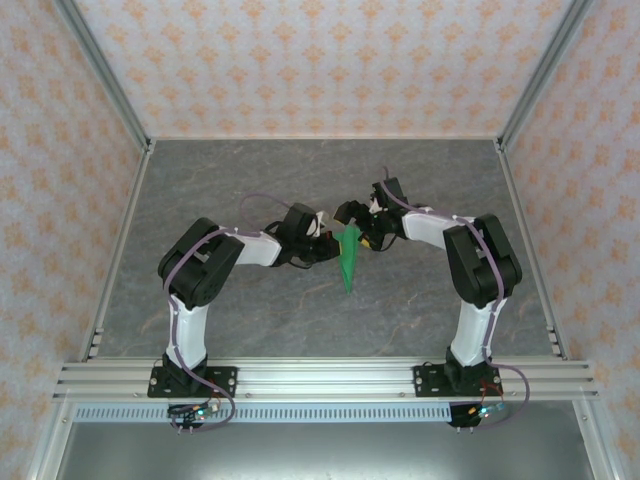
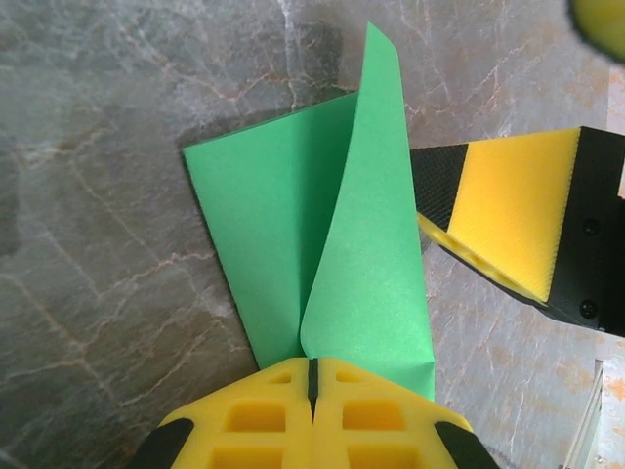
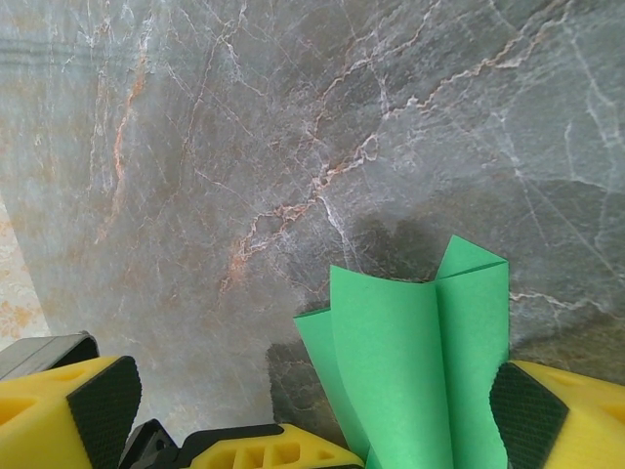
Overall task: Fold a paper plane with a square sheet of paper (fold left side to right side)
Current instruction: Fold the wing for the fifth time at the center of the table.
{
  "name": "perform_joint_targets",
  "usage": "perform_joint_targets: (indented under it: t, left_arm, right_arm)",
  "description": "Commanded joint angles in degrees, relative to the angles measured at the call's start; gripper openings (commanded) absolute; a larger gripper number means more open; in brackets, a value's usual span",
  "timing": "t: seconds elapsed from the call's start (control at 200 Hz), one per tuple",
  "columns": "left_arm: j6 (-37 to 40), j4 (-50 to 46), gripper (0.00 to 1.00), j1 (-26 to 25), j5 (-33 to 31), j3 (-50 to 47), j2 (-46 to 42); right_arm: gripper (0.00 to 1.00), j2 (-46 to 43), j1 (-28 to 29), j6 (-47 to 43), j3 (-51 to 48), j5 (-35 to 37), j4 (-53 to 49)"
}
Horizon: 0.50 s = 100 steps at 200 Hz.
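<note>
Left gripper (image 2: 312, 386) clamped tight on left edge of green paper (image 2: 278, 230), anchoring it; flap (image 2: 376, 225) stands up ahead. Right gripper (image 3: 314, 405) spread wide, empty, paper between its jaws, probably staged to take flap.

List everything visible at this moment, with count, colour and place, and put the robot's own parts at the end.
sheet of paper: one, bright green, partly folded with one flap raised, mid-table between the hands.
table: one, grey marbled, under everything.
walls: three, pale with an orange pattern, at the far and side edges.
frame rails: several, silver, across the near edge and up the corners.
left arm: one, white and black, base near-left.
right arm: one, white and black, base near-right.
left hand: one, yellow and black, shut on the paper's edge.
right hand: one, yellow and black, open, paper between its fingers.
</note>
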Motion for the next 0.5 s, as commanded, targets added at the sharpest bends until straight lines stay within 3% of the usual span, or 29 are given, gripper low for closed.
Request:
perform_joint_targets:
  t: [0.0, 0.495]
  left_arm:
    - [1.3, -1.3, 0.0, 0.4, -0.6, 1.7, 0.9]
    - [1.3, -1.1, 0.0, 0.6, -1.0, 1.9, 1.7]
  right_arm:
    - [0.97, 3.2, 0.6, -1.6, -0.1, 2.9, -5.0]
    - [0.97, 3.7, 0.8, -2.0, -0.1, 2.9, -5.5]
